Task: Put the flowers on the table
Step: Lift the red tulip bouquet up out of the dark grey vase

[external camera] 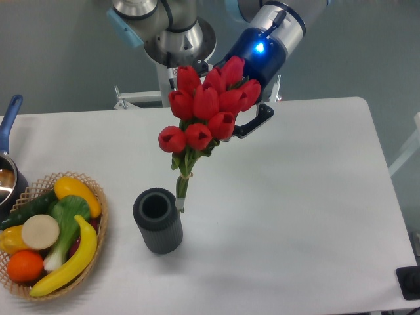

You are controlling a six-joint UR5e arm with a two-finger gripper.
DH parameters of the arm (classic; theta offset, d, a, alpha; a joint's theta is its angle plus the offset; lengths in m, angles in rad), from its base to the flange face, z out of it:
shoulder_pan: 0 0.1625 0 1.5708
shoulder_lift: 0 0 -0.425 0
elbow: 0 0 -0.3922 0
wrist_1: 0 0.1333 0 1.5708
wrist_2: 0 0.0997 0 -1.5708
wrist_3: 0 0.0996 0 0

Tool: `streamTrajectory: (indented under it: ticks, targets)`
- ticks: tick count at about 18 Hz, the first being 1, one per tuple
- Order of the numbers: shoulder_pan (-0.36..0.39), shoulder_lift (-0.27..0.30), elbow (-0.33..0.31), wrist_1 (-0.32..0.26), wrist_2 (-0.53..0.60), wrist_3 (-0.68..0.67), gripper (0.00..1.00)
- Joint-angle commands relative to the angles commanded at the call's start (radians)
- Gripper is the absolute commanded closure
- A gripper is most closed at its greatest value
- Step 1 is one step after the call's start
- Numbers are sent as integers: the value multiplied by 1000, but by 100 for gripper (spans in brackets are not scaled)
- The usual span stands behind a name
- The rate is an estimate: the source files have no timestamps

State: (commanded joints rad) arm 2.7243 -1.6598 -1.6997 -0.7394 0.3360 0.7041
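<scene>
The flowers, a bunch of red tulip buds on short tied green stems, hang tilted in the air above the white table. The stem ends point down just behind and right of the rim of the dark grey ribbed vase, outside it. My gripper is behind the buds at their right side and holds the bunch up. One black finger shows next to the buds. The rest of the grip is hidden by the blossoms.
A wicker basket with a banana, an orange, a lemon and vegetables stands at the front left. A pot with a blue handle is at the left edge. A black object sits at the front right corner.
</scene>
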Motion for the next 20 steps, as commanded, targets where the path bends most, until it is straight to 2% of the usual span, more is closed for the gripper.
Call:
streamTrajectory:
  ticks: [12,20]
  targets:
    - [0,3,6,0,-2,-15,48]
    - [-5,-17,41,-2,6,-23,48]
